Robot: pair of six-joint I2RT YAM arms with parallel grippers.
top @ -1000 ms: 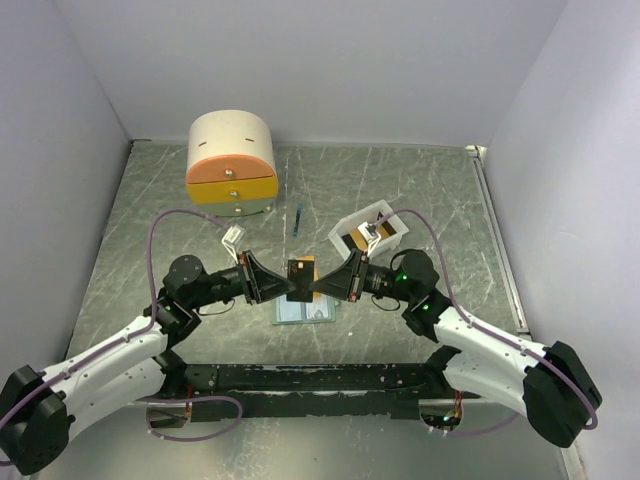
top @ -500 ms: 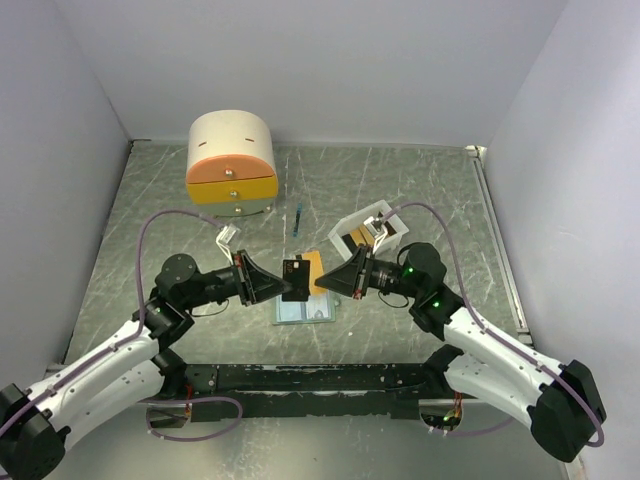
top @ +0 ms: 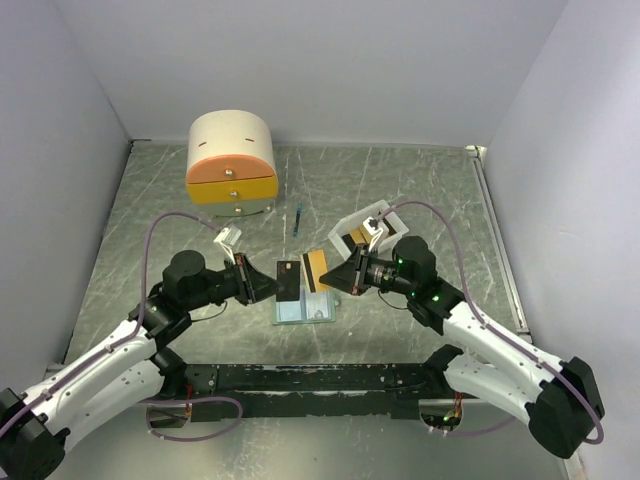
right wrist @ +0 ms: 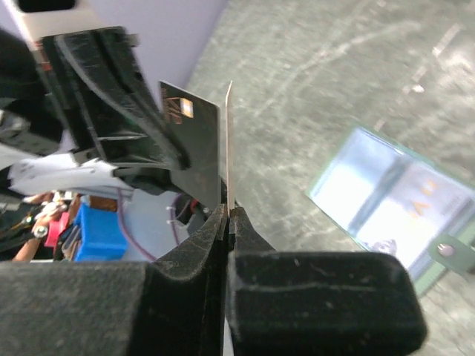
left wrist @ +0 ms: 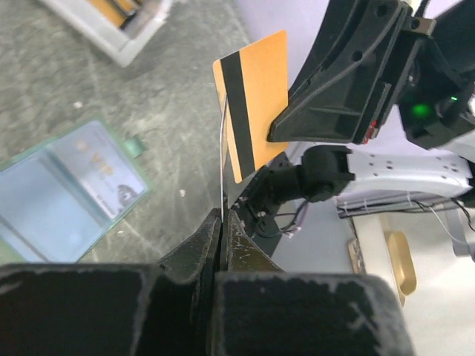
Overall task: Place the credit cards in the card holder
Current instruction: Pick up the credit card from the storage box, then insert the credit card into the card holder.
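My left gripper [top: 270, 285] is shut on the black card [top: 288, 280], held roughly flat above the table. My right gripper [top: 334, 277] is shut on the gold-yellow card [top: 314, 270], also roughly flat, a small gap from the black one. The pale blue-grey card holder [top: 306, 309] lies flat on the table just below both cards. In the left wrist view my gripper [left wrist: 224, 215] pinches its card [left wrist: 222, 167] edge-on, with the gold card [left wrist: 252, 104] and the holder [left wrist: 67, 193] beyond. In the right wrist view my gripper [right wrist: 228, 211] pinches its card [right wrist: 230, 141] edge-on, with the black card [right wrist: 194, 141] and the holder [right wrist: 401, 193] beyond.
A cream-and-orange drawer box [top: 231, 163] stands at the back left. A white open tray [top: 385, 218] sits behind the right gripper and shows in the left wrist view [left wrist: 111, 33]. A thin blue stick [top: 298, 220] lies between box and tray.
Both grippers met at one stack of cards a second ago. They have drawn apart, the left going left with the black card, the right going right with the gold one.
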